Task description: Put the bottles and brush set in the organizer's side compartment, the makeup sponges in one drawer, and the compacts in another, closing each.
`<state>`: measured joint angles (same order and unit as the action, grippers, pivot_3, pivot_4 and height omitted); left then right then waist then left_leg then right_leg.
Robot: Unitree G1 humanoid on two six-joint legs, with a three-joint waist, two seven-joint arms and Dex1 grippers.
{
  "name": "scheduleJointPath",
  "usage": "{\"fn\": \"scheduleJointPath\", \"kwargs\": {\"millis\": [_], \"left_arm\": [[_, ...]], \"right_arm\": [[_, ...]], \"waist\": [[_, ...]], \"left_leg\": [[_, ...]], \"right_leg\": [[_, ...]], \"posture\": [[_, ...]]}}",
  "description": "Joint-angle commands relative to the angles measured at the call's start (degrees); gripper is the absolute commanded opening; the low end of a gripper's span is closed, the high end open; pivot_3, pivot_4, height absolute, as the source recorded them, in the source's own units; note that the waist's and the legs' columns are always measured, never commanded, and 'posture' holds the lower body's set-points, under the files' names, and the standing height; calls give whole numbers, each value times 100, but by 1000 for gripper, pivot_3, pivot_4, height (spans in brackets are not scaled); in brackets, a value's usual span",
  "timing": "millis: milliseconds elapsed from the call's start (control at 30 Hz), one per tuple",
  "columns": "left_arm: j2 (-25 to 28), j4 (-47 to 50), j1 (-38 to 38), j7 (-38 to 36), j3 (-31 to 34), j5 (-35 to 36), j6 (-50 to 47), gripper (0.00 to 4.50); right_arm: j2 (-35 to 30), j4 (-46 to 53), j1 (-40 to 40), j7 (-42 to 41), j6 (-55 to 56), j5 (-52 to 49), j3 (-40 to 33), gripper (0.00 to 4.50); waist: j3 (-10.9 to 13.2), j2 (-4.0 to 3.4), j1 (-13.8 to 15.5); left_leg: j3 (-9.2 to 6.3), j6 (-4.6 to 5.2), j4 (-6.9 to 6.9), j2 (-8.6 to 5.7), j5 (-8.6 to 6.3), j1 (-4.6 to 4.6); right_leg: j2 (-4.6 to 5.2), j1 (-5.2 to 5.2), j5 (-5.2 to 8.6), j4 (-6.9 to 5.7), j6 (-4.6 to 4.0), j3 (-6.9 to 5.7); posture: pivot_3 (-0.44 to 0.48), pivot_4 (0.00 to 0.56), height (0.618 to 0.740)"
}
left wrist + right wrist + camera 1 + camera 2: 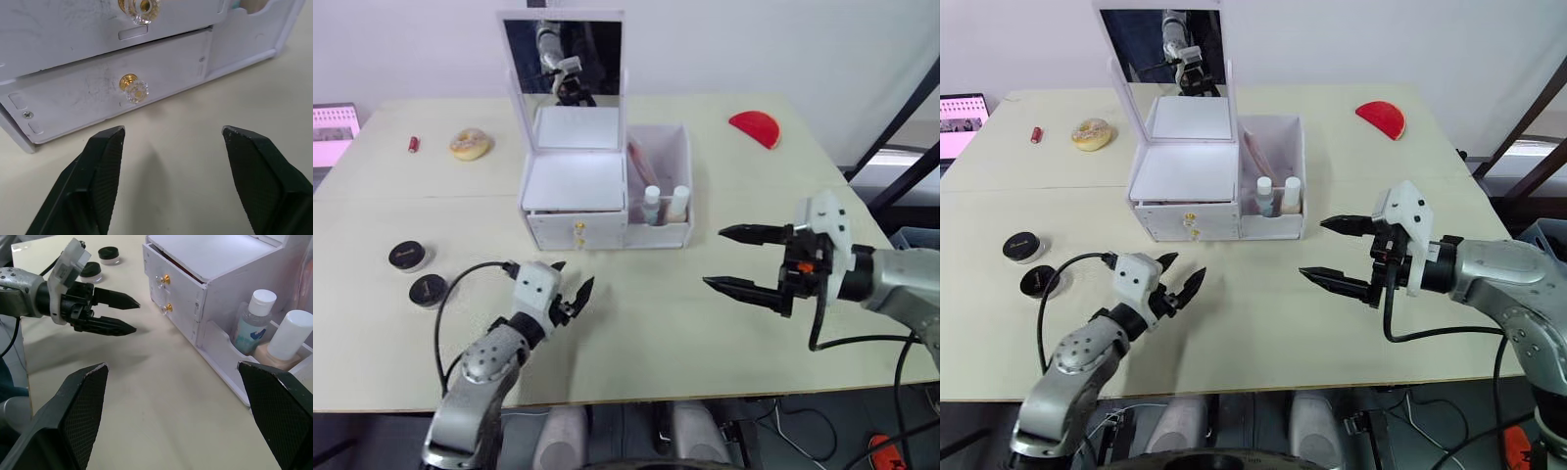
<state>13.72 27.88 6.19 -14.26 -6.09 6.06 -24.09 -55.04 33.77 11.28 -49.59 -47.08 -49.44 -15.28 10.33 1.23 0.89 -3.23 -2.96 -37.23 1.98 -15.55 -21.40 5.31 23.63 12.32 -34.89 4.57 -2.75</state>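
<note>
The white organizer (576, 181) with a raised mirror stands mid-table. Its side compartment (683, 157) holds two bottles (651, 204) (288, 333) and a pinkish brush set (640, 160). Two drawers with gold knobs (135, 90) face me; the upper front sits slightly forward of the lower. Two black compacts (408, 256) (428, 289) lie at the left. A beige sponge (470, 144) and a red sponge (756, 127) rest at the back. My left gripper (575, 274) is open, just before the drawers. My right gripper (715, 258) is open over bare table, right of the organizer.
A small red tube (413, 144) lies at the back left, beside a pink-screened device (335, 132) at the table's edge. Bare tabletop (646, 313) stretches between the two grippers in front of the organizer.
</note>
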Motion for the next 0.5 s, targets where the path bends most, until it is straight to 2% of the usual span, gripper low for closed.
{"fn": "scheduleJointPath", "kwargs": {"millis": [33,267,500], "left_arm": [[-323,-186,-408,525,-176,-428,210,3435],[-683,-613,-637,788,-321,-683,464,3435],[-871,-745,-694,903,-241,-720,654,3435]], "right_arm": [[-149,72,217,-226,-41,-198,29,4500],[-91,101,697,-285,-111,-232,478,4500],[-12,163,825,-137,-188,-292,625,4500]], "waist": [[0,2,0],[0,2,-9],[1,4,-3]], "left_leg": [[-5,0,-1,-1,0,-1],[-7,1,9,-1,0,-1],[-11,0,8,-1,-1,-8]], "right_leg": [[-2,-1,0,0,0,-2],[-4,1,0,4,0,-2],[-4,-4,0,22,0,-4]], "posture": [[0,150,739],[0,150,739],[0,150,739]]}}
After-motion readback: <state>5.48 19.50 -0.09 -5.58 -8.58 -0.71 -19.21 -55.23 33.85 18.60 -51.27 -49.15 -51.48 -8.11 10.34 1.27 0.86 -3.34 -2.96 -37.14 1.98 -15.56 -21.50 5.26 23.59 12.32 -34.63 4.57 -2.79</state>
